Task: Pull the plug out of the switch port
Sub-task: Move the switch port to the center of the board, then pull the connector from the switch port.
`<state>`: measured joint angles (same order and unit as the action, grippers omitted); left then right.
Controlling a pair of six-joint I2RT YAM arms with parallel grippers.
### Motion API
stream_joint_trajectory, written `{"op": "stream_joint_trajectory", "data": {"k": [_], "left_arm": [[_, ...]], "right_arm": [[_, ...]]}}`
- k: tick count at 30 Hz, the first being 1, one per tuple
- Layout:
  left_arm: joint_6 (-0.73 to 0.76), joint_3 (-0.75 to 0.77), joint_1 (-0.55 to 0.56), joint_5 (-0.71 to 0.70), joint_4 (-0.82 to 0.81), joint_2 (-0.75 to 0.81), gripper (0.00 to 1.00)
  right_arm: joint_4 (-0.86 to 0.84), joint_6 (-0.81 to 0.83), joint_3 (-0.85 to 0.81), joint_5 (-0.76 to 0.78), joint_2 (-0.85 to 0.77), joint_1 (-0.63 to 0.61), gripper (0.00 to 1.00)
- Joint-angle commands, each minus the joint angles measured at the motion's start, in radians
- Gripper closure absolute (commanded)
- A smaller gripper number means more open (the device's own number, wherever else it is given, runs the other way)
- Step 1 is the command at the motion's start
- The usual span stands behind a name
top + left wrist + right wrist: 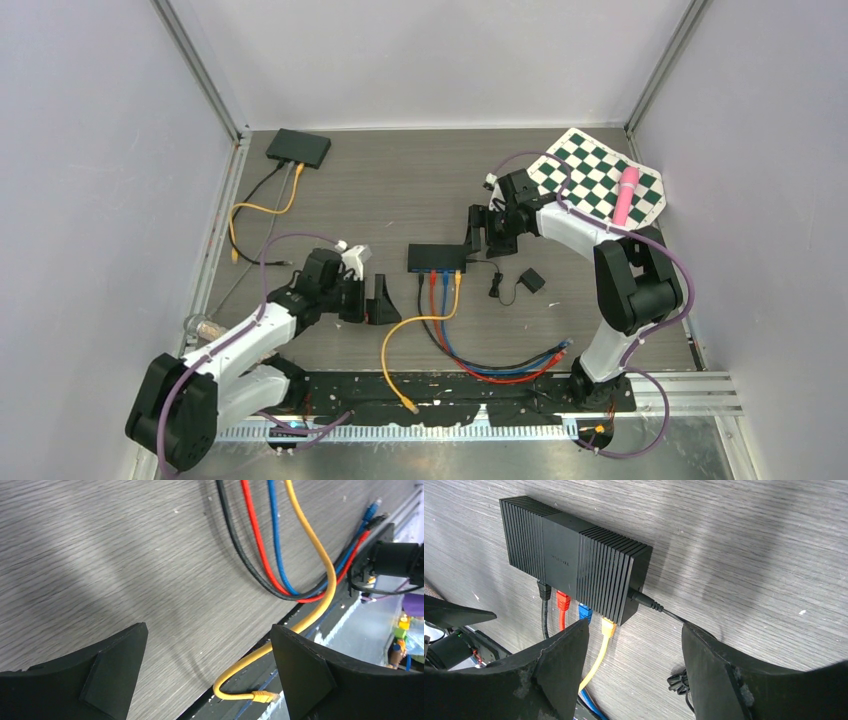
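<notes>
A grey wood-grain surface point(420, 190) between pale walls carries the black switch point(437, 257). From above, the right claw point(478, 232) hangs just beside the switch's power-lead end, its fingers apart. The left claw point(368, 300) sits off the switch's opposite end, near but not touching, also spread and holding nothing.

The left wrist view shows the left claw point(207, 680) gaping over bare surface. A yellow cable point(310, 545) and its black, red and blue neighbours trail away from the switch, which is outside this view.

The right wrist view looks down on the switch point(574, 565) past the right claw's wide-open fingers point(559, 670). Seated in its ports are a black plug point(544, 591), red plug point(562, 601), blue plug point(584, 612) and yellow plug point(608, 628). A power lead point(649, 601) enters the adjoining end. I cannot tell which plug is meant. Each looks small, hard and probably latch-held, while its cord is soft, so the place to pinch is the plug body right at the port. The switch seems light and may slide along unless braced.
</notes>
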<state>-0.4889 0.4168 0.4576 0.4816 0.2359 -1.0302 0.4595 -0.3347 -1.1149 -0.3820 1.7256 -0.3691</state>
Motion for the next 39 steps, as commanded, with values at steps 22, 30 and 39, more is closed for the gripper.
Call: {"op": "stream_joint_trajectory", "data": {"k": [22, 30, 39], "left_arm": [[-0.122, 0.441, 0.450, 0.214, -0.253, -0.511, 0.15], [-0.027, 0.417, 0.447, 0.084, -0.118, -0.374, 0.15], [0.216, 0.537, 0.274, -0.182, 0.150, -0.185, 0.00]], "right_arm": [[0.029, 0.017, -0.041, 0.018, -0.026, 0.013, 0.25], [0.034, 0.030, -0.006, 0.073, -0.060, 0.019, 0.25], [-0.072, -0.020, 0.041, 0.013, -0.076, 0.022, 0.29]]}}
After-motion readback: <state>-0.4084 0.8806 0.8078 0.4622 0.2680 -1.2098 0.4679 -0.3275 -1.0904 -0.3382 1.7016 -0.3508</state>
